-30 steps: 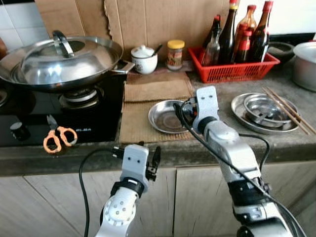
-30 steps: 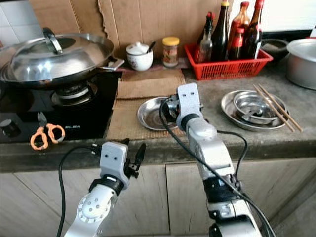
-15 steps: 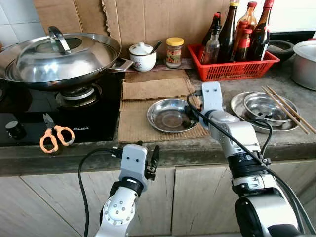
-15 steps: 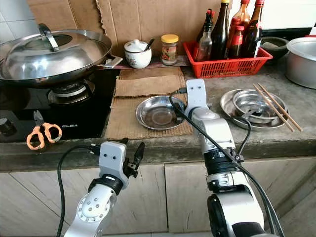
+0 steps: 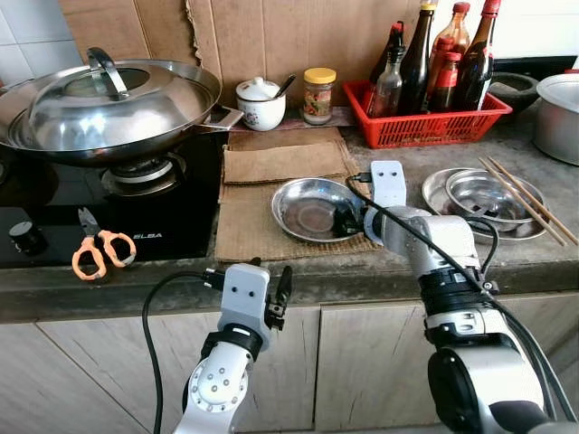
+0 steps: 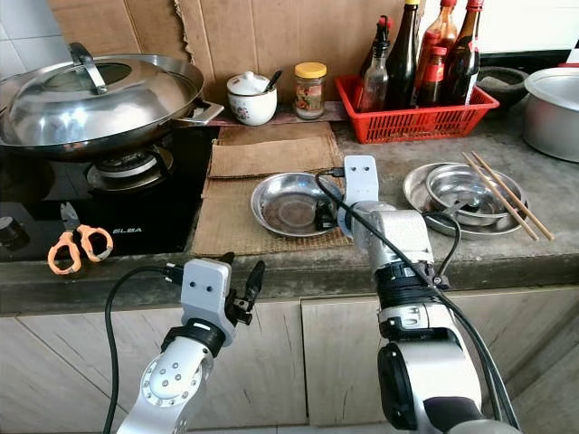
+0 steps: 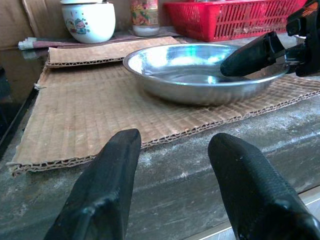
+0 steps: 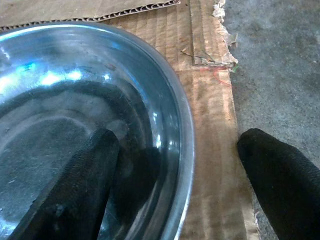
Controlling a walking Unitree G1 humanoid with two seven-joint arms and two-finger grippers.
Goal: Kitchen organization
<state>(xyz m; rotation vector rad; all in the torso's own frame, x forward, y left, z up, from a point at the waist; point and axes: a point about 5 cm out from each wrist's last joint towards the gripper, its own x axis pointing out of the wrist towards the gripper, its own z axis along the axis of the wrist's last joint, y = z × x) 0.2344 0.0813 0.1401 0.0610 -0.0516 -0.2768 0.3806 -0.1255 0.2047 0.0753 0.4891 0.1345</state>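
The right claw (image 8: 175, 185) is spread across the near-right rim of a shallow steel dish (image 5: 312, 210) — one finger (image 8: 75, 185) rests inside the bowl, the other (image 8: 282, 175) hangs outside over the cardboard, not pinching the rim. The dish sits on a sheet of corrugated cardboard (image 5: 249, 226) laid on the grey tabletop (image 5: 398, 145), just right of the black gas stove (image 5: 136, 221).

The left claw (image 6: 242, 287) hovers just above the tabletop's front edge, its fingers (image 7: 100, 200) spread and holding nothing (its wrist camera looks across the cardboard at the dish).

On the stove stands a lidded steel wok (image 5: 99, 104), with orange-handled scissors (image 5: 99, 251) near the front. To the right — two nested steel dishes (image 5: 484, 201) with chopsticks (image 5: 525, 199) across them, and a red basket (image 5: 425, 122) of sauce bottles behind.
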